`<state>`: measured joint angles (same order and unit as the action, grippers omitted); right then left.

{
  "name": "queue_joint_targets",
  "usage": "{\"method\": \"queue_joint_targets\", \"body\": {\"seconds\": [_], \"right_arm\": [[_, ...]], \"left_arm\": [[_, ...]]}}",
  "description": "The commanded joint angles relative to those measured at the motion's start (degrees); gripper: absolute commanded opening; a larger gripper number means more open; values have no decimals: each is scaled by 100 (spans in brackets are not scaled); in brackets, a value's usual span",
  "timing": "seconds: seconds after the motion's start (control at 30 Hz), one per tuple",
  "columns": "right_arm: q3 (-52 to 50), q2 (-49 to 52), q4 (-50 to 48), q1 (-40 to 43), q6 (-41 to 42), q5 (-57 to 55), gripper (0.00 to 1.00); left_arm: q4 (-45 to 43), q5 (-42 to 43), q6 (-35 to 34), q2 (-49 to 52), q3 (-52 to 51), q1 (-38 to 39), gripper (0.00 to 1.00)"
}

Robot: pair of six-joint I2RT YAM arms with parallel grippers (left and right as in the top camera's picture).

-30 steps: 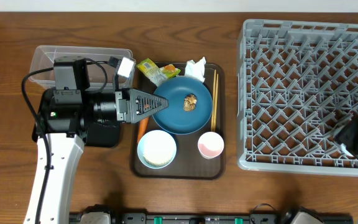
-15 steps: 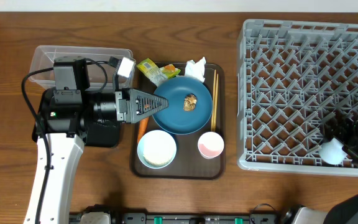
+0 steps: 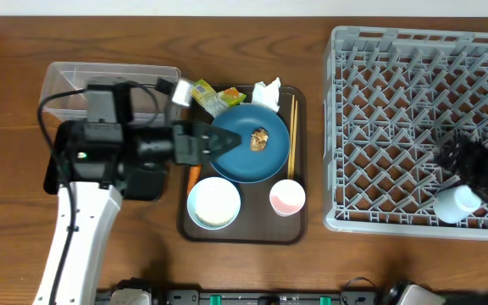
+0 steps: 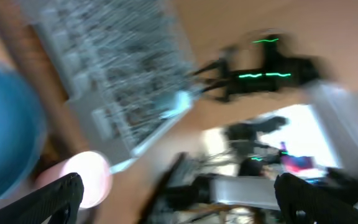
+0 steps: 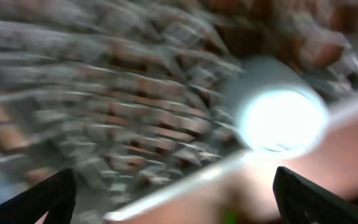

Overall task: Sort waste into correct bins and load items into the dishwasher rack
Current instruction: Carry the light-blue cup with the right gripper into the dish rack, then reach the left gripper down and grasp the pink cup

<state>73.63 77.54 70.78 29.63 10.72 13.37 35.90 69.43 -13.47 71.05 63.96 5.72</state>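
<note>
While the clear tub (image 3: 66, 78) and the black tray (image 3: 146, 186) sit at the far left, partly under the left arm, that arm has pushed rightward over the last second. The left gripper (image 3: 232, 140) now reaches over the left rim of the plate (image 3: 248, 165), as it already did before. Its wrist view, badly blurred, shows the two fingers (image 4: 48, 196) far apart at the lower corners with nothing between them. I judge it is only starting to move, not gripping yet. The plate is dark blue, round and shallow, and lies flat in the middle of the serving tray (image 3: 252, 224). The wrapper (image 3: 204, 93) and tissue (image 3: 267, 91) sit at its far edge and the carrot (image 3: 193, 176) by its left side. The bowl (image 3: 213, 203) and pink-lined cup (image 3: 287, 198) are nearer the robot, and the chopsticks (image 3: 293, 135) lie along its right. Further right, the rack (image 3: 396, 102) has a pale cup (image 3: 452, 204) in its front right corner, already there by the right gripper a second ago. The right gripper (image 3: 471, 174) hangs just above it, fingers (image 5: 45, 199) spread and holding nothing, which suggests one item is loaded and released. The scrap must leave the plate before the plate follows.
</note>
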Motion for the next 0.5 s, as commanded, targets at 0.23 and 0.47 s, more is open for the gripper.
{"method": "queue_joint_targets", "body": {"seconds": [0.23,0.47], "right_arm": [[243,-1115,-295,-197,-304,1602,93],[240,-1088,-201,-197,-308,1602,92]], "left_arm": [[785,-5687,63,417,76,2649,92],[348,-5989,9,1519,76,3526,82]]}}
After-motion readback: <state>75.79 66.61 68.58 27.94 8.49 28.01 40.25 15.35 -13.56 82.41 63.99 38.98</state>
